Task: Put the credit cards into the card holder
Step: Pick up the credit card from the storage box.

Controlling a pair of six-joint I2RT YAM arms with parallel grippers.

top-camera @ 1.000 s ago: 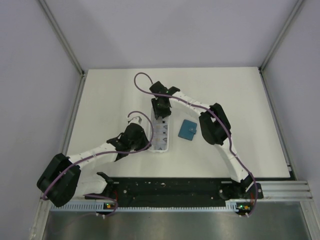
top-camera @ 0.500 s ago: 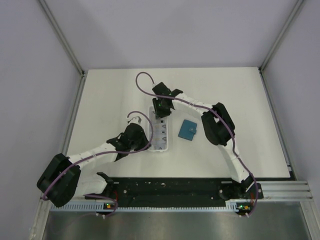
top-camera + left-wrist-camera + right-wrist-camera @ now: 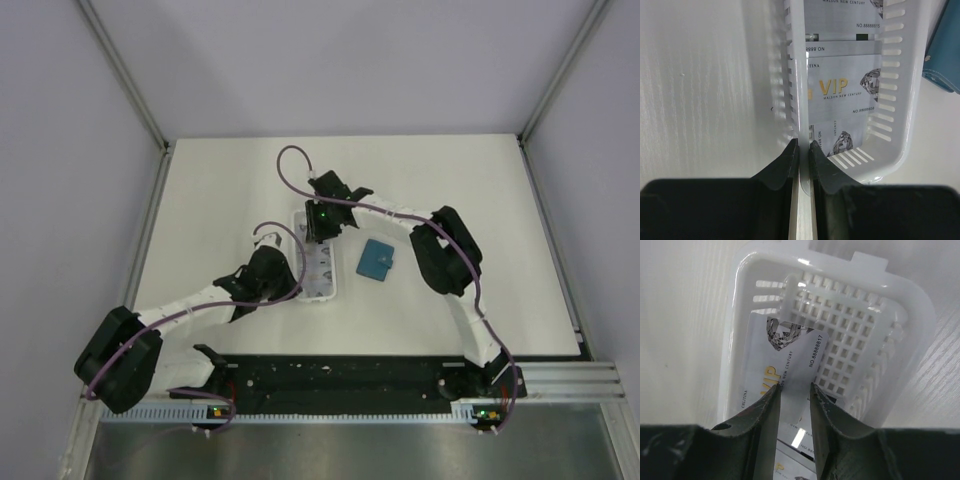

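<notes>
Several pale credit cards (image 3: 842, 87) with gold VIP print lie in a long white slotted tray (image 3: 331, 287). My left gripper (image 3: 295, 283) is shut on the tray's left wall (image 3: 796, 90), with the wall pinched between the fingertips (image 3: 803, 146). My right gripper (image 3: 316, 232) hovers over the tray's far end, jaws narrowly open (image 3: 795, 390) just above the top card (image 3: 785, 365). I cannot tell if they touch it. The teal card holder (image 3: 376, 260) lies closed on the table right of the tray. It also shows at the edge of the left wrist view (image 3: 945, 55).
The white tray (image 3: 890, 305) sits mid-table between both arms. Grey walls and metal rails (image 3: 120, 70) bound the white table. The arm bases stand on the black bar (image 3: 340, 375) at the near edge.
The right arm's elbow has swung right and its wrist has shifted slightly over the tray's far end. The left arm and the card holder have not moved.
</notes>
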